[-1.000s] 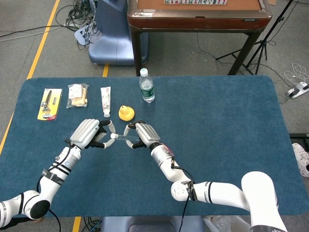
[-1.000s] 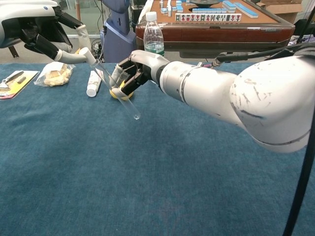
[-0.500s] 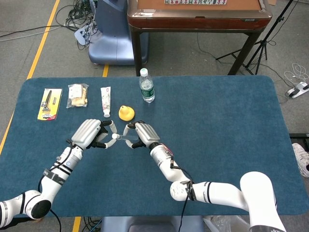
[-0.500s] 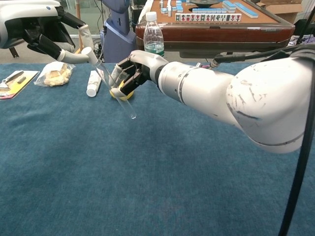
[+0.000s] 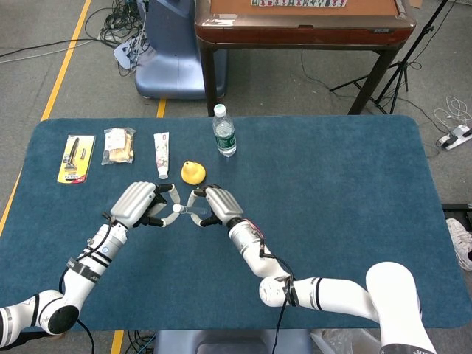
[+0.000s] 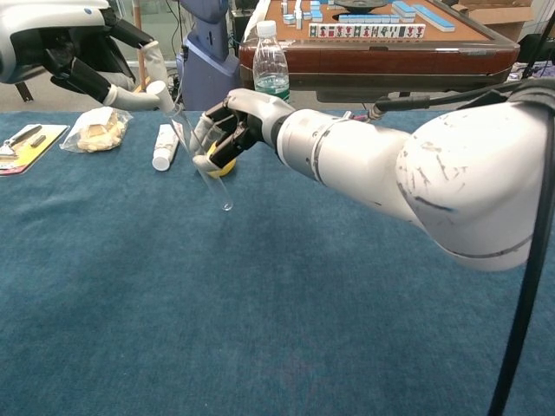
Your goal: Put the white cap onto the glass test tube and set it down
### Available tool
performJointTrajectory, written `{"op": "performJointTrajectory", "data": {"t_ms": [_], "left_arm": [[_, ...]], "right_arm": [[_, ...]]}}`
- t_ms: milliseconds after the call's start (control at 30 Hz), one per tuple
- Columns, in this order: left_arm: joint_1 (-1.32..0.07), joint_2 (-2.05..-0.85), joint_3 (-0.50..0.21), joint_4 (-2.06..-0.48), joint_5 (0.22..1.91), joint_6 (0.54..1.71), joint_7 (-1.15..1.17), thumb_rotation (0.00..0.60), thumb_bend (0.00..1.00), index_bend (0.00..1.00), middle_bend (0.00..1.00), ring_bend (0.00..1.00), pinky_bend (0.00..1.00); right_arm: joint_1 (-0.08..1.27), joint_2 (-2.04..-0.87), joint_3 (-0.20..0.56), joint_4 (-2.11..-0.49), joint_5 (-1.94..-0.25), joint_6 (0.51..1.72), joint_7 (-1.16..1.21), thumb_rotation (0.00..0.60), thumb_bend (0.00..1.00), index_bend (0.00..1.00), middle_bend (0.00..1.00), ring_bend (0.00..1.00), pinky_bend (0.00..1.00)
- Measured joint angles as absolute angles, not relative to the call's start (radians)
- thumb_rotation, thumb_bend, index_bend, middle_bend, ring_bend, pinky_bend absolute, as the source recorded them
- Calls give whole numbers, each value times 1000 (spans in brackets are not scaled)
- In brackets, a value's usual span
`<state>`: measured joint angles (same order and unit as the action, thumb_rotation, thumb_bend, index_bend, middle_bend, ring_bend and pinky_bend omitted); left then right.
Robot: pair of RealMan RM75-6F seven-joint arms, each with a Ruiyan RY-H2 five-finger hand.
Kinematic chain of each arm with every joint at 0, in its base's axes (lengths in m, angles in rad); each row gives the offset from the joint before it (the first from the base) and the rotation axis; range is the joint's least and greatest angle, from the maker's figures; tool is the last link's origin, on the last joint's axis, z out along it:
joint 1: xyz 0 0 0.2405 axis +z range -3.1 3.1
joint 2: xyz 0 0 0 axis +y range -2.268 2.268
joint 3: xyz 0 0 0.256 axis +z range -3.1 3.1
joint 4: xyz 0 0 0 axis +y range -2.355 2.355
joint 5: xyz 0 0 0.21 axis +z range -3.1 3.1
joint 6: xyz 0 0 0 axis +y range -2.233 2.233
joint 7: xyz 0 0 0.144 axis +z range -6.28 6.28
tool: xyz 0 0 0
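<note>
The glass test tube (image 6: 201, 160) hangs tilted above the blue worktop (image 6: 286, 286), held by the right hand (image 6: 227, 128). The white cap (image 6: 159, 90) sits at its top end, pinched by the left hand (image 6: 74, 52). A yellow duck (image 5: 192, 172) sits just behind.

Right robot hand (image 6: 227, 130) grips tilted (clear) glass test tube (image 6: 204, 165).

Both hands stayed nearly still over the last second. Right hand (image 6: 227, 130) held the glass test tube (image 6: 204, 160), its lower tip still at about the same height. Left hand (image 6: 82, 62) held the white cap (image 6: 158, 90) in place.
</note>
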<state>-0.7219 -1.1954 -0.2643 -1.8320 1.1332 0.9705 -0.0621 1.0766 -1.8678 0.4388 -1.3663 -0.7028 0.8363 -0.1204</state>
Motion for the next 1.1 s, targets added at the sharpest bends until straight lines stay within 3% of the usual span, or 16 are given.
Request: {"op": "performJointTrajectory", "data": {"t_ms": [1100], "left_arm": [[-734,-1216,-257,-1822,1124,961,-49,600,314,627,1000,1000,1000]], "right_arm": [[1073,-1861,450,-1386,-722,827,-88,600,562,705,372,222,148]]}}
